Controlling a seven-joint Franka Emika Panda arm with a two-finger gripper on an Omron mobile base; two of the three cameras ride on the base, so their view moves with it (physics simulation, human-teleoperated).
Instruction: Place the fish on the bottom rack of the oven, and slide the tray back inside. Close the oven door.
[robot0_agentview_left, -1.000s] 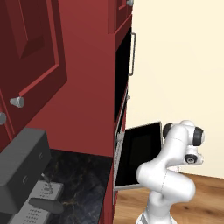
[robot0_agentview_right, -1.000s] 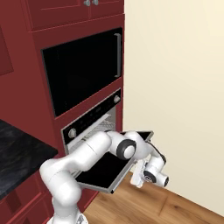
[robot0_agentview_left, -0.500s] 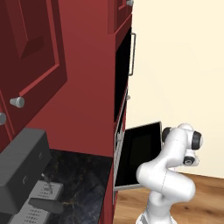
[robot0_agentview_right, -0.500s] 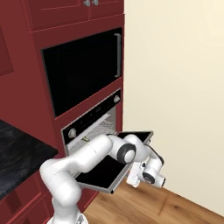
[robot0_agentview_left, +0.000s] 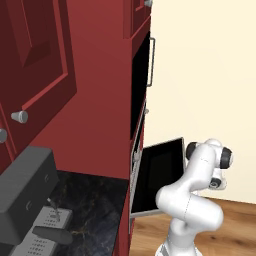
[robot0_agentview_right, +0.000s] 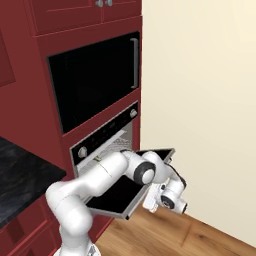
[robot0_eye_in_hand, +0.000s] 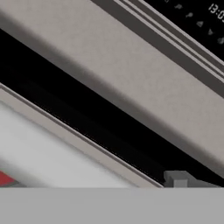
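Observation:
The oven (robot0_agentview_right: 102, 137) sits low in the red cabinet wall, its dark control strip carrying a round knob. The oven door (robot0_agentview_right: 125, 192) hangs half open, tilted down and outward, dark glass face up; from the side it shows as a slanted panel (robot0_agentview_left: 157, 175). My gripper (robot0_agentview_right: 151, 200) hangs just under the door's outer front edge, near its middle, jaws wide apart and holding nothing. In the hand view the door's grey frame (robot0_eye_in_hand: 131, 83) runs very close, with a dark gap below it. The fish and the bottom rack are hidden.
A black-glass appliance with a vertical bar handle (robot0_agentview_right: 95, 82) sits above the oven. A dark stone counter (robot0_agentview_left: 85, 205) with a grey machine (robot0_agentview_left: 25, 195) lies to the left. Cream wall and wooden floor (robot0_agentview_right: 200, 235) are on the right.
My elbow has sunk slightly and the hand has crept a little to the left under the door's edge. The door has hardly moved.

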